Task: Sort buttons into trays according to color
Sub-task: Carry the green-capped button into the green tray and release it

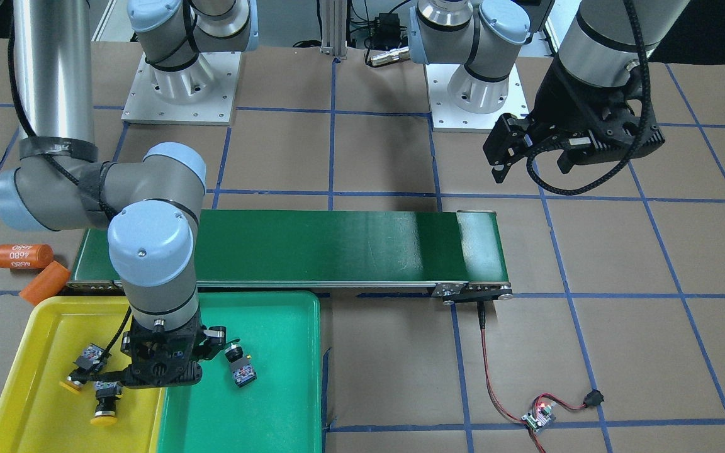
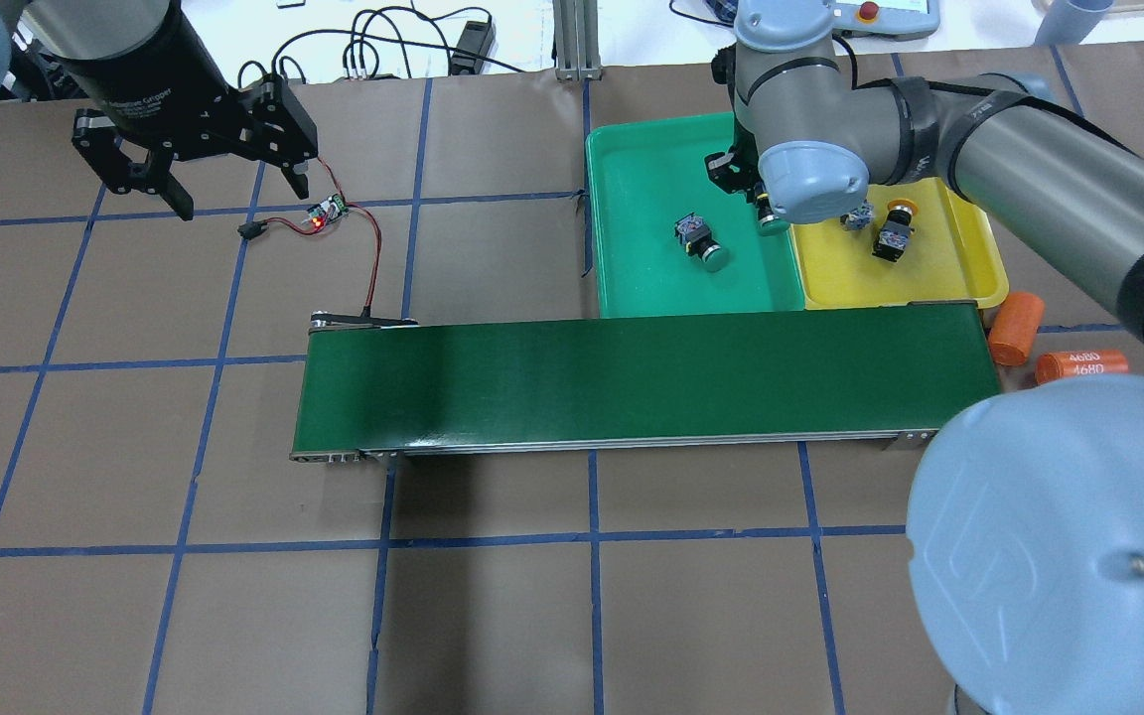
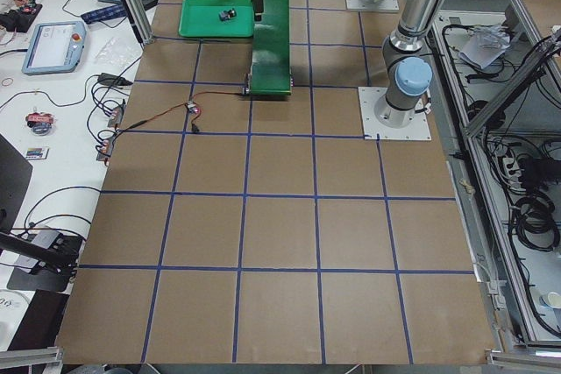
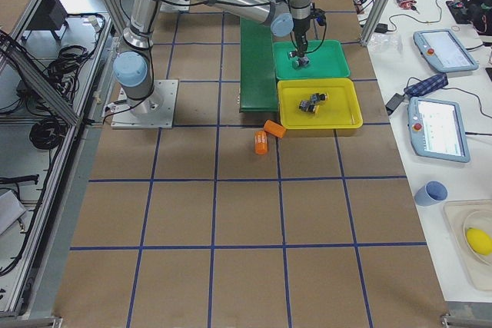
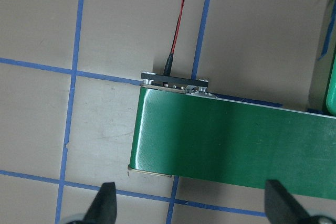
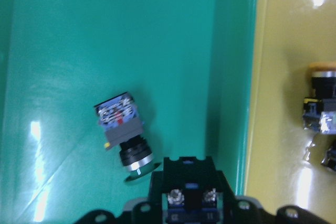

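Held button (image 6: 189, 179): clamped in the right gripper (image 6: 191, 208) with its screw terminals facing the wrist camera. The cap points down and is hidden there. The overhead view shows a green edge under the wrist, so I judge it green.
Where it hangs: over the green tray (image 6: 63, 51), just on the 9 o'clock side of the rim it shares with the yellow tray (image 6: 283, 145).
Key relation: green floor lies straight below and the shared rim is at 3 o'clock. A release here should land in green, though with little margin.
Loose green button (image 6: 123, 129): lies on the green tray at 10 o'clock from the gripper, near but apart. Its long axis runs 11 to 5, with the cap at the 5 end.
Yellow buttons (image 1: 82, 368): both lie in the yellow tray.
Nearer arm: the right. The left gripper (image 2: 239, 199) has its fingers spread wide and holds nothing. It is well apart, past the belt's (image 2: 632, 377) far end.
Writing: "4680" on an orange cylinder (image 2: 1083, 362), and white print on the left wrist ending in "Gripper".
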Controlling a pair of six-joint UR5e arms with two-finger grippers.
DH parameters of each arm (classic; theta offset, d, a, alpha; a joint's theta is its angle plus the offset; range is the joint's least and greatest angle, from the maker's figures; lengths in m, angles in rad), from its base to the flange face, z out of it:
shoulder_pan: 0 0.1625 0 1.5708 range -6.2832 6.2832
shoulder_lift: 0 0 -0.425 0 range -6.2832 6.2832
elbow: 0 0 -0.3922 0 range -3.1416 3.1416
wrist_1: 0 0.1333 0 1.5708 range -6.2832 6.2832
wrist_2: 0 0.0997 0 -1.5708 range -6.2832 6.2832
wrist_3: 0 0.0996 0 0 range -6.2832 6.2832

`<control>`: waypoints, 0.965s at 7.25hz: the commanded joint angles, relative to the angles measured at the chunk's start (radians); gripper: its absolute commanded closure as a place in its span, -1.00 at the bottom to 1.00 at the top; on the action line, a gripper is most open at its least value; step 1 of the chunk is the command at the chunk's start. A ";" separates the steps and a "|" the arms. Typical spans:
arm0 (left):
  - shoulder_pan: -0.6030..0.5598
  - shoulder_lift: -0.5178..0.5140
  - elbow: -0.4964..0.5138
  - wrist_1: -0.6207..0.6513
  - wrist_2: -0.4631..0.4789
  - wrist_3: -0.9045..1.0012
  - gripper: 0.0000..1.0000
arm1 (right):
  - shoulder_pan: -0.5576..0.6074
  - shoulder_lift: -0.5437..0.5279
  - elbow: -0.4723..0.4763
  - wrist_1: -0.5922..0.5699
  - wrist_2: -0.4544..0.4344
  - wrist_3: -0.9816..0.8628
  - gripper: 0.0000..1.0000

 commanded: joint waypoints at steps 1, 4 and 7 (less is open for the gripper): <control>-0.001 -0.016 0.001 0.002 -0.001 -0.002 -1.00 | -0.009 0.041 -0.019 -0.017 0.092 0.014 1.00; -0.001 -0.016 0.003 0.002 -0.001 -0.005 -1.00 | -0.023 0.038 -0.021 -0.031 0.086 0.022 -1.00; -0.001 -0.014 0.003 0.003 -0.003 -0.006 -1.00 | -0.031 -0.068 -0.021 0.173 0.107 0.026 -1.00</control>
